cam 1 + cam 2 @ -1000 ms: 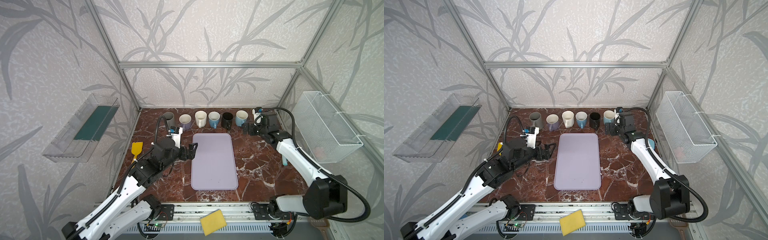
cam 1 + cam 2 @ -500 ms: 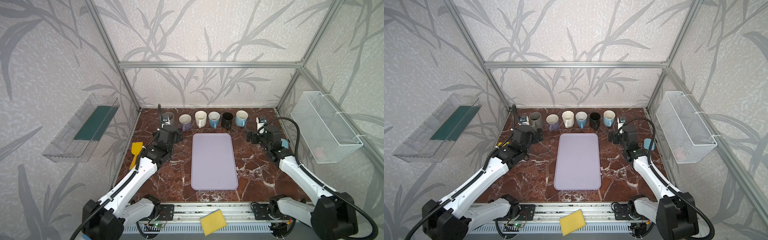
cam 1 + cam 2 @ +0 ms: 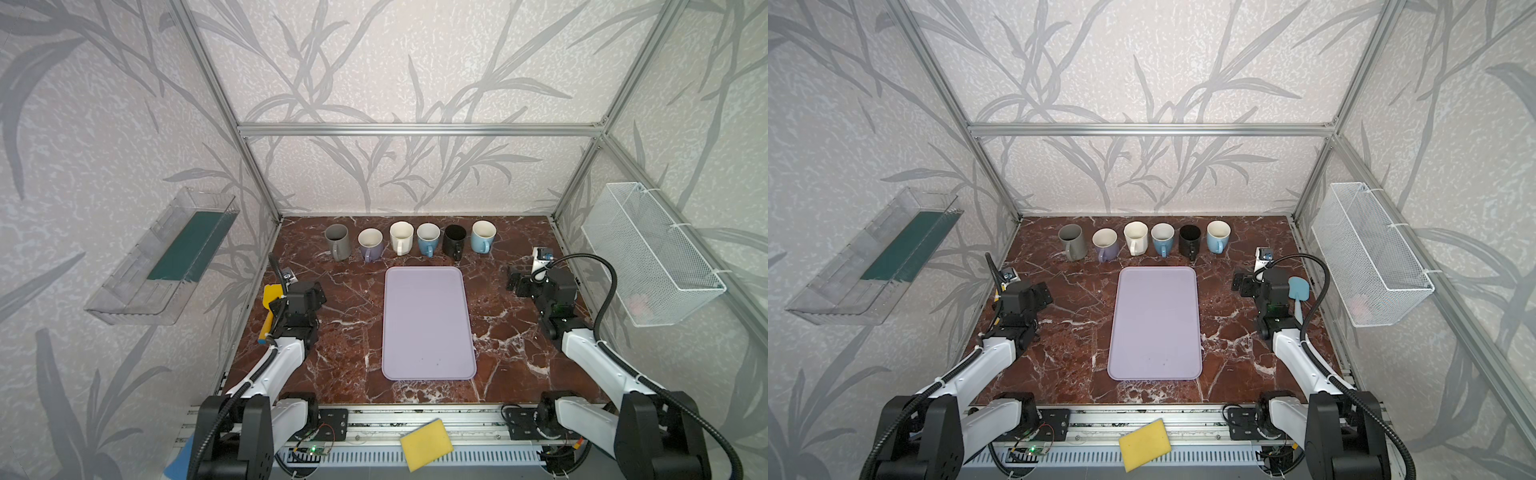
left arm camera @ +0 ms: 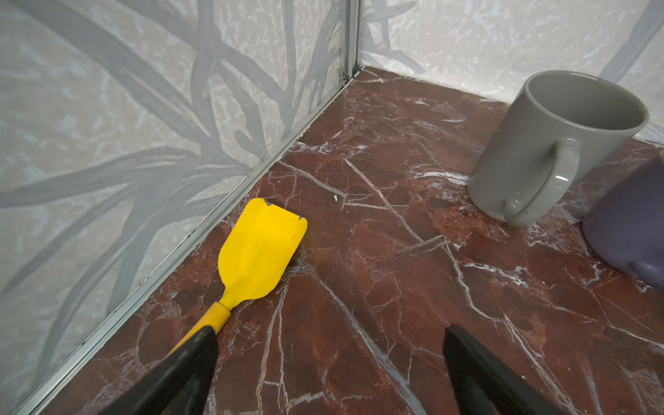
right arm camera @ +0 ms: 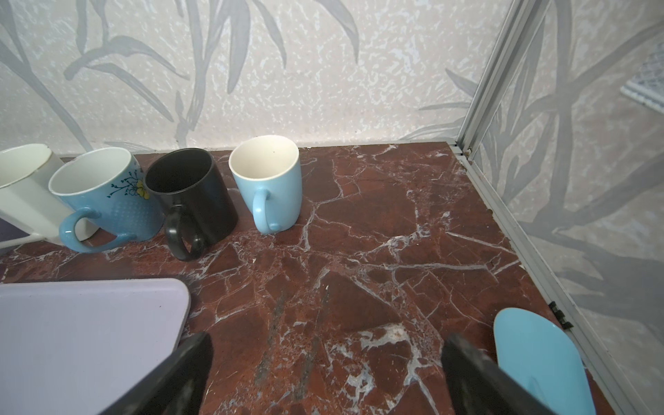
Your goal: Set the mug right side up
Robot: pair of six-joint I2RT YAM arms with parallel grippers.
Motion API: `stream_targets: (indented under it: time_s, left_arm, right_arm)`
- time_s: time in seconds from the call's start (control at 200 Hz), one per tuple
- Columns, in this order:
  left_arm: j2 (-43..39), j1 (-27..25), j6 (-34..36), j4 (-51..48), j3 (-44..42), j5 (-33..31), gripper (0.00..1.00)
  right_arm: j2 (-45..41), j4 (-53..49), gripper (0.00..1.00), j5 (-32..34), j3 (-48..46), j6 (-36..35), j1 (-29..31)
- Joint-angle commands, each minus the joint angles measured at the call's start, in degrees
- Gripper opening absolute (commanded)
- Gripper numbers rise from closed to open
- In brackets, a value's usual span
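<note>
mug row [image 3: 401, 243]: six along the back wall, all mouth-up, handles facing the arms; none inverted, task looks done
left side: grey mug [image 4: 553, 143] ahead of left gripper [image 4: 330, 345], slightly inward, well apart
right side: light blue mug [image 5: 267, 183] ahead of right gripper [image 5: 327, 348], well apart
grippers: both wide open, empty, low, flanking tray [image 3: 428, 324]

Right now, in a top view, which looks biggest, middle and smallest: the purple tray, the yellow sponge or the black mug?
1. purple tray
2. yellow sponge, though it lies nearest the camera, which makes it look bigger
3. black mug
</note>
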Motion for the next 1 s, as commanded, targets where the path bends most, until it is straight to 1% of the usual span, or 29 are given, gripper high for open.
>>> stream_targets:
  time_s: [0.0,0.175,0.295,0.335,0.385,0.435,0.48,0.565,0.625,0.64,0.685,0.725,0.755,0.785,0.805,0.82,0.835,0.875,0.89,0.925,0.96,0.995]
  left_arm:
    - [2.6,1.5,4.6,15.6,-1.9,2.2,0.99]
    - [10.7,3.8,4.4,23.4,-2.3,5.8,0.99]
    - [16.8,5.2,2.3,33.5,-4.3,9.0,0.99]
    - [19.2,5.4,3.2,38.1,-5.0,10.4,0.99]
    - [18.7,5.4,3.4,36.9,-5.1,12.8,0.99]
    - [18.2,5.6,3.7,35.9,-5.1,14.5,0.99]
    - [19.1,5.6,4.5,37.4,-5.2,16.1,0.99]
    - [23.4,5.5,6.9,40.6,-5.4,21.5,0.99]
    - [28.2,5.5,8.1,48.3,-5.3,22.8,0.99]
    - [27.9,5.5,8.1,48.0,-5.1,23.1,0.99]
    - [24.8,5.5,7.7,40.6,-4.2,23.0,0.99]
    - [23.4,5.5,7.4,36.6,-3.4,22.6,0.99]
    - [24.2,5.5,7.5,38.2,-3.5,22.5,0.99]
    - [25.7,5.5,7.8,41.3,-4.0,22.5,0.99]
    - [27.0,5.5,7.9,44.3,-4.4,22.2,0.99]
    - [27.6,5.5,8.0,46.2,-4.7,22.2,0.99]
    - [27.7,5.5,7.9,46.5,-4.8,22.1,0.99]
    - [25.9,5.5,7.7,42.0,-4.1,22.2,0.99]
    - [25.4,5.6,7.6,40.4,-3.7,22.2,0.99]
    - [25.3,5.5,7.3,37.4,-2.3,21.2,0.99]
    - [25.8,5.0,7.6,37.2,-1.7,20.0,0.99]
    - [26.4,4.9,7.7,39.2,-2.2,19.8,0.99]
  right_arm:
    - [2.7,7.3,0.99,-1.8,-1.9,0.6,-1.2]
    - [6.2,10.0,0.99,-4.8,-2.8,0.3,-3.5]
    - [9.2,14.7,0.99,-6.0,-3.9,1.0,-4.5]
    - [10.4,14.7,0.99,-6.9,-3.7,1.1,-4.8]
    - [11.5,15.3,0.99,-7.6,-3.8,0.6,-4.8]
    - [12.8,18.5,0.99,-7.7,-5.1,0.7,-4.9]
    - [14.2,22.3,0.99,-7.3,-6.5,0.9,-4.9]
    - [17.6,30.4,0.99,-7.4,-9.0,1.0,-4.8]
    - [18.3,33.1,0.99,-8.6,-9.9,0.4,-4.9]
    - [18.2,33.1,0.99,-8.7,-10.0,0.0,-4.7]
    - [17.6,31.3,0.99,-7.9,-9.9,-1.6,-3.5]
    - [18.4,29.9,0.99,-5.0,-9.4,-2.9,-1.6]
    - [21.5,31.8,0.99,-2.3,-9.0,-3.4,-0.2]
    - [25.8,38.2,0.99,-1.8,-8.9,-3.9,0.4]
    - [26.9,41.0,0.99,-0.9,-8.9,-4.4,1.2]
    - [26.1,39.4,0.99,-0.4,-8.8,-4.9,1.6]
    - [24.4,35.7,0.99,0.0,-8.4,-5.1,1.8]
    - [21.2,27.2,0.99,1.2,-6.9,-4.8,2.1]
    - [21.9,27.8,0.99,1.5,-6.7,-4.6,2.0]
    - [24.6,33.1,0.99,2.0,-7.1,-4.5,2.1]
    - [26.2,37.6,0.99,2.5,-7.9,-4.7,2.3]
    - [25.2,35.4,0.99,2.7,-7.7,-4.5,2.3]
